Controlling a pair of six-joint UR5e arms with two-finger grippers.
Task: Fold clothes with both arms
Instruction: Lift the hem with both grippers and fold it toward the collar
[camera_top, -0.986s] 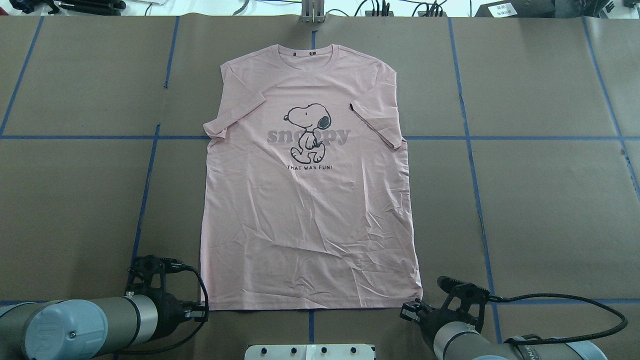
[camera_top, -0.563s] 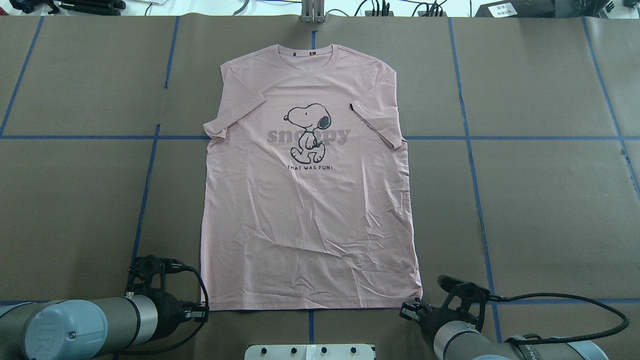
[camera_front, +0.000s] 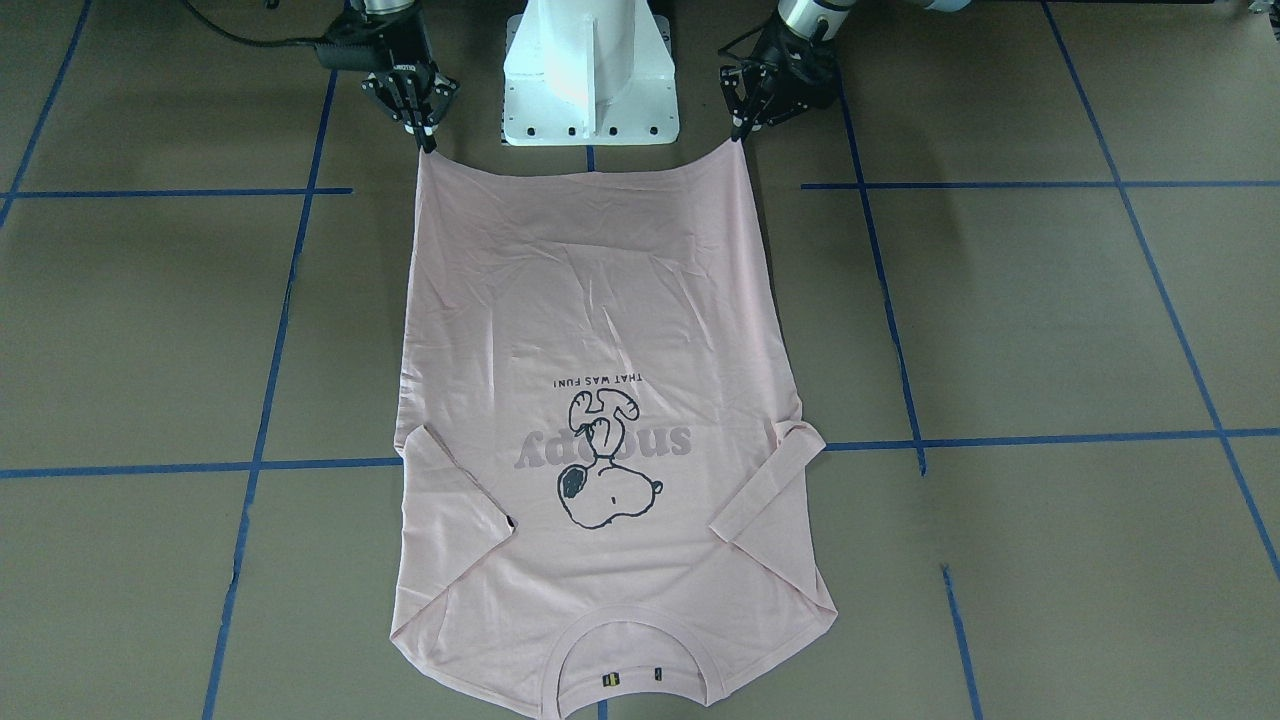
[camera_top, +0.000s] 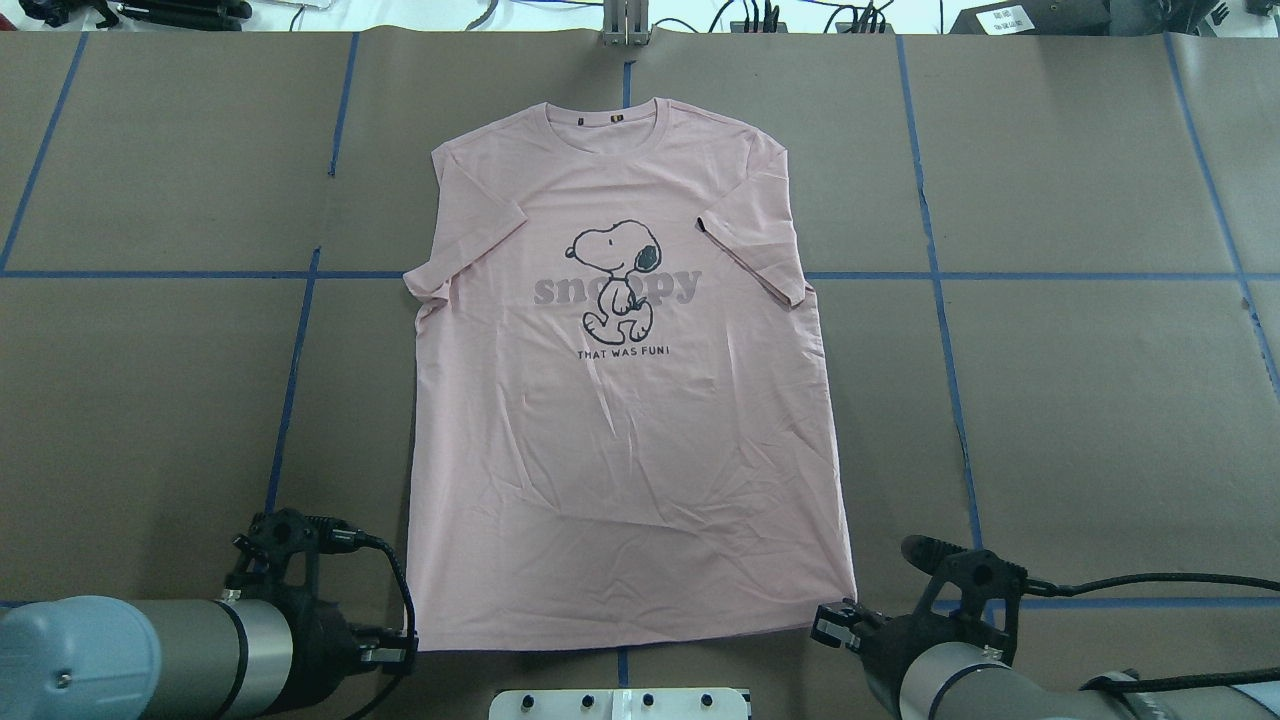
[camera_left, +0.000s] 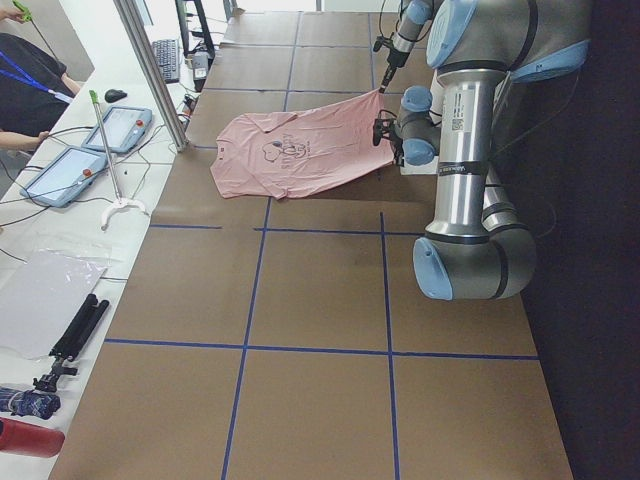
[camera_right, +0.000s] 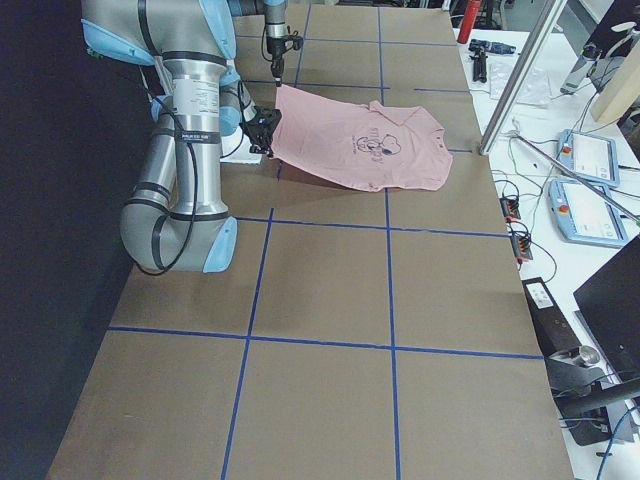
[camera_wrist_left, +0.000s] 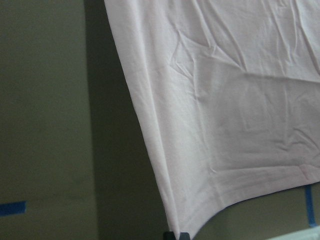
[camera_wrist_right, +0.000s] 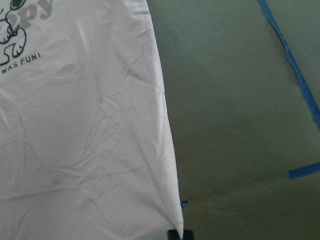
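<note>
Together, left tool (camera_front: 739, 136) and right tool (camera_front: 429, 144) grip T-shirt (camera_front: 600, 300) hem corners; hem aloft.

Six cameras ring one table (camera_top: 150, 400), all trained on a T-shirt (camera_top: 620, 450).

The overhead camera sits high behind the robot, looking forward and down, the T-shirt's hem nearest. The front-facing camera looks steeply down from the opposite side, so the same T-shirt appears reversed, collar nearest. Two side cameras stand farther off at the table's ends, looking along it: one has the left arm (camera_left: 465, 190) large in front, the other the right arm (camera_right: 190, 170). Each wrist camera looks down from very close at one hem corner, which both wide views also show.
</note>
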